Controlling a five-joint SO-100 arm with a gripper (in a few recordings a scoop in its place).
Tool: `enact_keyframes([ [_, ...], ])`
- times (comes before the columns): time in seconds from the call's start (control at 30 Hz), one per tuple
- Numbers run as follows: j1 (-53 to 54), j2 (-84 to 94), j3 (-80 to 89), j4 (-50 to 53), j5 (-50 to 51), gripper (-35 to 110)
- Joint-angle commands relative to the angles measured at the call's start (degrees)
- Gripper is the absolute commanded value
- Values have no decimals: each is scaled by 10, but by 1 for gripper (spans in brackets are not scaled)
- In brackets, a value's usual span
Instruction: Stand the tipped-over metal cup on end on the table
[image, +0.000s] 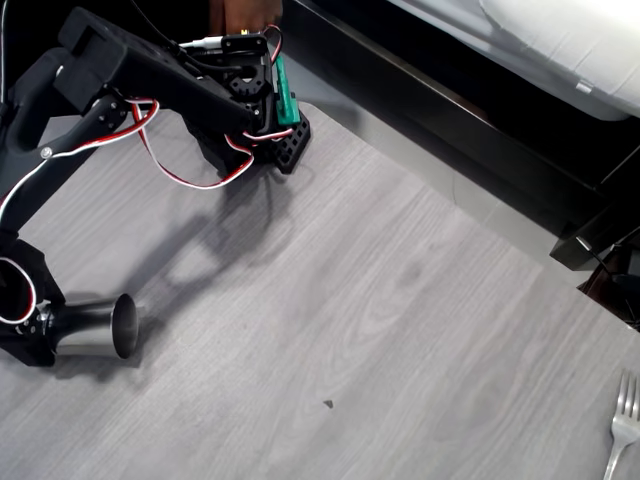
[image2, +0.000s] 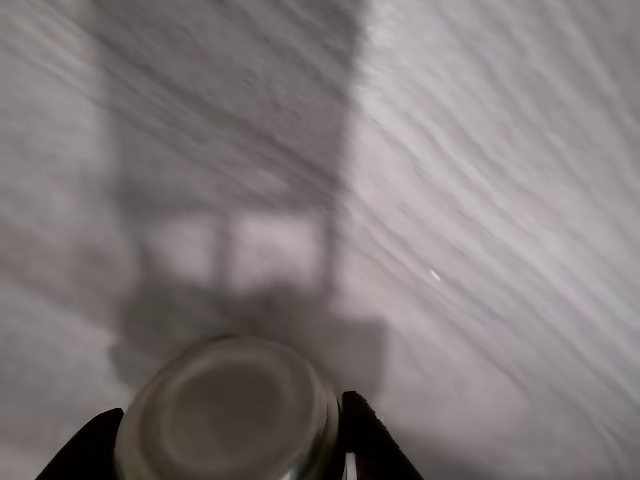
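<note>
Whole arm (image: 150, 75) is matte black plastic, blocky segments, with red-and-white wires (image: 190, 170) looping along it and a green board (image: 286, 92) near the top.

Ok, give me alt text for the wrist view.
A metal cup sits between the end effector's two black fingers at the bottom edge, its round end facing the camera. Beyond it, blurred grey table carries the arm's shadow.
</note>
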Motion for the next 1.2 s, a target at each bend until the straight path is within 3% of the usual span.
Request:
enact_keyframes([
  [0.0, -9, 94, -20, 34, 4, 0],
  [0.27, -85, 221, -9, 103, 30, 0],
  [0.57, -205, 304, 76, 59, 72, 0],
  [0.93, -236, 355, 107, 5, -17, 0],
  [1.1, -245, 421, 213, -81, -82, 0],
  [1.17, -246, 490, 298, -159, -119, 0],
])
